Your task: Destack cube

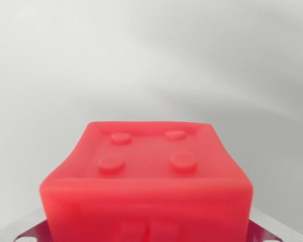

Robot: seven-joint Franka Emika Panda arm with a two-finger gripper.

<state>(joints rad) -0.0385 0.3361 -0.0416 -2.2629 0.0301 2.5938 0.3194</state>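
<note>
though the jaws are hidden and their state cannot be told, the red cube (146,176) fills the wrist view's lower middle; it looks light, soft and rubbery. best gripped across opposite flat sides.

The cube (147,176) looks like smooth, slightly glossy red plastic; a plain, matt white-grey surface shows beneath it.
</note>
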